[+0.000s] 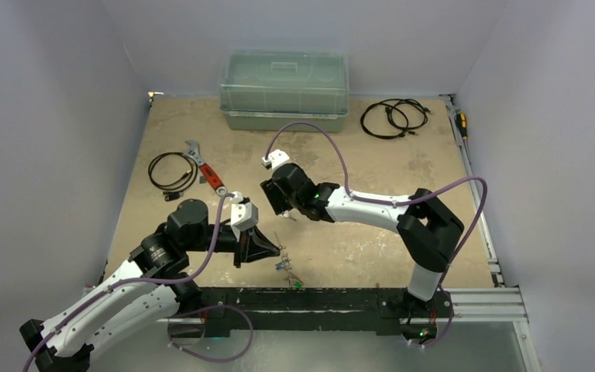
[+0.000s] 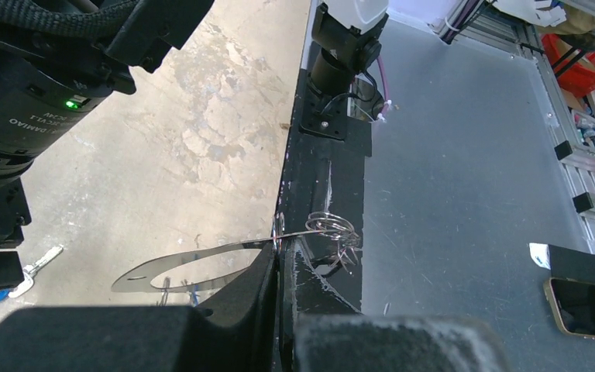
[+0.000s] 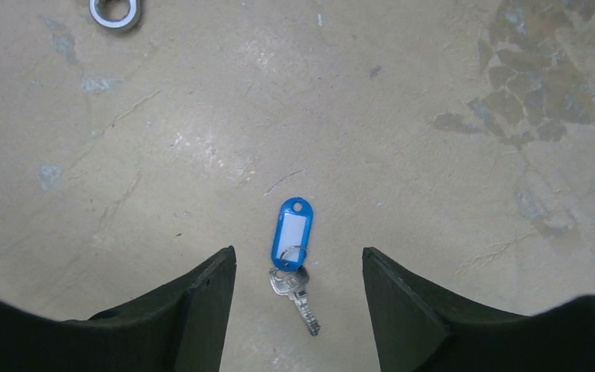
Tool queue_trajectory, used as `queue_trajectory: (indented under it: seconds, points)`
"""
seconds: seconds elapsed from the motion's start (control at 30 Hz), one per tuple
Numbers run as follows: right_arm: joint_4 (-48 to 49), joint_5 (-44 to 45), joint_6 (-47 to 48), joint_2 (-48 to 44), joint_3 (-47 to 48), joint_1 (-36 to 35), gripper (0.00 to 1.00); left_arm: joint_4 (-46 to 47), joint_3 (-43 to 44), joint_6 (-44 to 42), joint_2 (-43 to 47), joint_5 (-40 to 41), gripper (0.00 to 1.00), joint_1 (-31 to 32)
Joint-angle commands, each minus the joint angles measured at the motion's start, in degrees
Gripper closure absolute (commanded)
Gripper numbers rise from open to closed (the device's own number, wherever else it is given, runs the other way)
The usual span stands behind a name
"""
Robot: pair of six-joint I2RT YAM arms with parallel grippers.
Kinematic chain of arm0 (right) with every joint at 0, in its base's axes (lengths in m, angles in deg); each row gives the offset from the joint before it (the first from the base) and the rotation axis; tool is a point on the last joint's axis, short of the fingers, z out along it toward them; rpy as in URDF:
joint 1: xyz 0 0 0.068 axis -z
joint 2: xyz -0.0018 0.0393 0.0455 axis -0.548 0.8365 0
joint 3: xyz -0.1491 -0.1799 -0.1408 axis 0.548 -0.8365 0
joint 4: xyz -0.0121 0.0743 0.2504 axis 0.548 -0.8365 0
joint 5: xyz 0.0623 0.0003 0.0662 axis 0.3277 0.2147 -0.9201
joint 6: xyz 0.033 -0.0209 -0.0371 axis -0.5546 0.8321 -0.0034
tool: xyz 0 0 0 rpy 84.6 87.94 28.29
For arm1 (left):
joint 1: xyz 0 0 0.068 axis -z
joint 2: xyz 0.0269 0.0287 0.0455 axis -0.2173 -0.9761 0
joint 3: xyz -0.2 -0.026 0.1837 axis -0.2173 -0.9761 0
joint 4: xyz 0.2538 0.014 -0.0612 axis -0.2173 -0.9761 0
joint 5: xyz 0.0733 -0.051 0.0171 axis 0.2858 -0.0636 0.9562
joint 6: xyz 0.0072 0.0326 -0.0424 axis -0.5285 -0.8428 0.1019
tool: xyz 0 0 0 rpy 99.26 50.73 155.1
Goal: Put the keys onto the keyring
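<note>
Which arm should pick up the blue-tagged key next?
Right. Its hand hangs open directly over the blue-tagged key, one finger either side. The left hand is shut on the keyring.

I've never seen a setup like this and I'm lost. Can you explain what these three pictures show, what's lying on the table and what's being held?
Two robot arms are bolted at a table's near edge. The wide picture looks down from above; the other two come from cameras on each wrist. The left hand is shut on the keyring, a thin metal loop. The right hand is open above a key with a blue tag lying on the table. Farther back lie a wrench, black cable coils and a lidded plastic box.
</note>
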Motion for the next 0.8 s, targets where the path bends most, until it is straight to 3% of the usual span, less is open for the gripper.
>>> queue_trajectory:
  seconds: [0.0,0.13,0.37,0.57,0.77]
  points:
    - [-1.6,-0.2,-11.7,-1.4,1.1,0.2,0.38,2.7,0.5,-0.5,0.6,0.5,1.0,0.2]
    - [0.8,-1.6,-16.9,0.2,0.6,0.2,0.42,2.5,0.6,-0.6,-0.1,0.6,1.0,0.2]
    - [-5.2,-1.3,-24.3,5.8,5.7,0.2,0.49,2.3,0.6,-0.5,-0.3,1.5,1.0,0.1]
    - [-7.6,0.9,-25.0,8.1,6.5,0.2,0.51,2.2,0.6,-0.6,0.0,1.9,1.0,0.1]
    - [-8.6,2.8,-24.4,9.5,7.3,0.2,0.59,2.2,0.4,-0.8,0.6,1.5,1.0,0.2]
